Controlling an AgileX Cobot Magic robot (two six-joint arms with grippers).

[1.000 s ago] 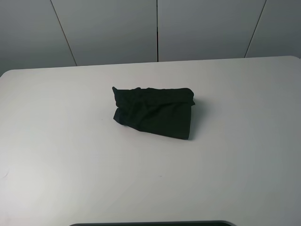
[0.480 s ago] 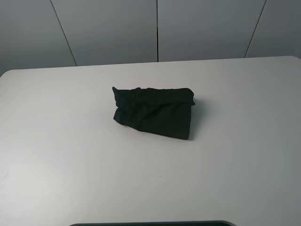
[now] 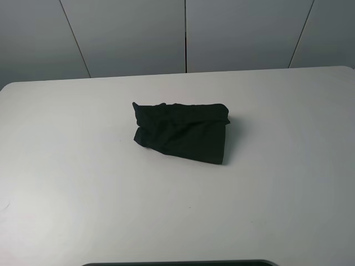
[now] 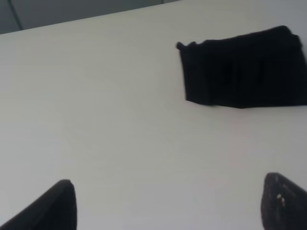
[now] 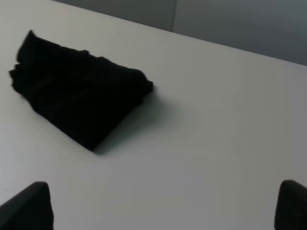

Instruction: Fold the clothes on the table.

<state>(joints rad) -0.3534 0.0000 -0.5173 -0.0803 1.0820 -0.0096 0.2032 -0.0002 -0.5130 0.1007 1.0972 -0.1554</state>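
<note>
Nothing has shifted: black garment stays bundled mid-table, bare surface all around, well clear of edges. Left claw and right claw hover apart from it, jaws wide, empty.

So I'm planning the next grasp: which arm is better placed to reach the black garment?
Probably the right, narrowly. The black garment sits near the middle of the table, with neither arm in the high view. The right pincer views it closer and larger than the left pincer; both are open and empty.
</note>
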